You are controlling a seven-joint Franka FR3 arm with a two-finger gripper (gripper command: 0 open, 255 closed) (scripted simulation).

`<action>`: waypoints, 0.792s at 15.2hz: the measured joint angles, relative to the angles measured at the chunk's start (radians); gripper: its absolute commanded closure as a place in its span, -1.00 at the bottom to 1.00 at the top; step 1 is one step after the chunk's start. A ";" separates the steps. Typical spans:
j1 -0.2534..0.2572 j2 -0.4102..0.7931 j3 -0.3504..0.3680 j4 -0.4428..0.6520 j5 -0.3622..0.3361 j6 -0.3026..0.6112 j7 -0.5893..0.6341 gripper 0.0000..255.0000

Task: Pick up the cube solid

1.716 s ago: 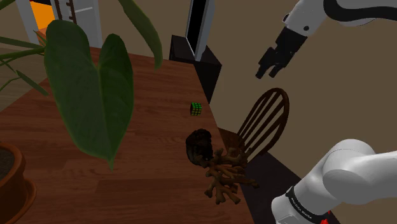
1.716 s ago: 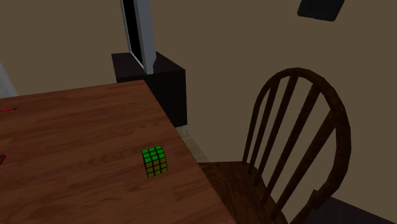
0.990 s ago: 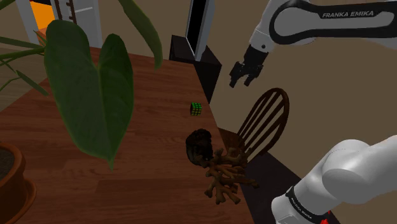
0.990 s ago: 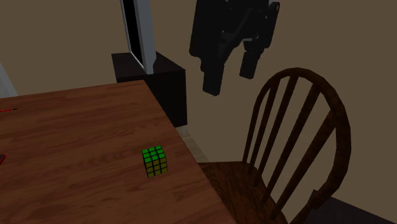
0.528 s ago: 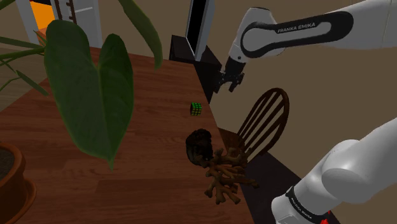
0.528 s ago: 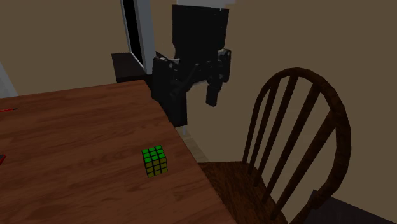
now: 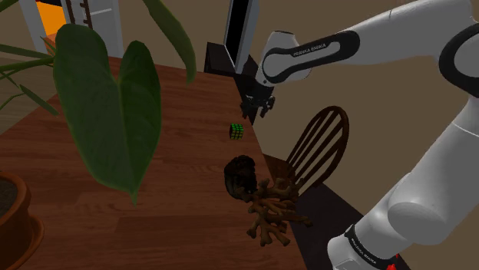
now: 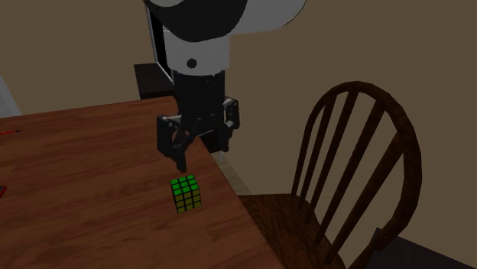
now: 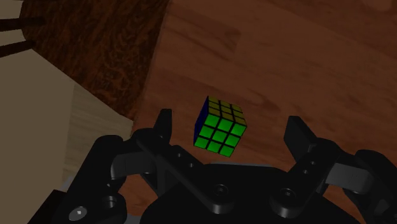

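Over the shoulder view's left side a big leaf [image 7: 115, 115] hangs above the table [image 7: 184, 107], and a dark twig bundle [image 7: 265, 207] lies nearer the camera by the edge. Right of the leaf, on bare wood near the table's edge, sits the cube [image 7: 237, 131]. It is small and green-tiled with dark lines between the tiles, and it rests flat on one face. Just up and right of it the gripper [image 7: 255, 110] hovers, pointing down. Past the edge stands a chair [image 7: 318, 142].

The second exterior view puts the gripper [image 8: 200, 149] over the cube [image 8: 186, 192], apart from it. From the wrist, the fingers [image 9: 163, 127] are spread wide and hold nothing. The cube [image 9: 220, 126] lies below the gap, its faces at an angle to them.

It looks rigid and light, so it should not give under a squeeze, though the smooth faces may be slick. The best hold, I judge, is across two opposite side faces at mid-height, not corner to corner, which calls for a wrist turn first. So close to the edge, a nudge from one finger could slide it off.
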 measured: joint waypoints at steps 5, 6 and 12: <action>0.001 0.196 -0.005 0.128 -0.006 0.046 0.030 -1.00; 0.002 0.231 -0.006 0.148 -0.006 0.056 0.036 -1.00; 0.000 0.403 -0.014 0.289 -0.006 0.072 0.050 -1.00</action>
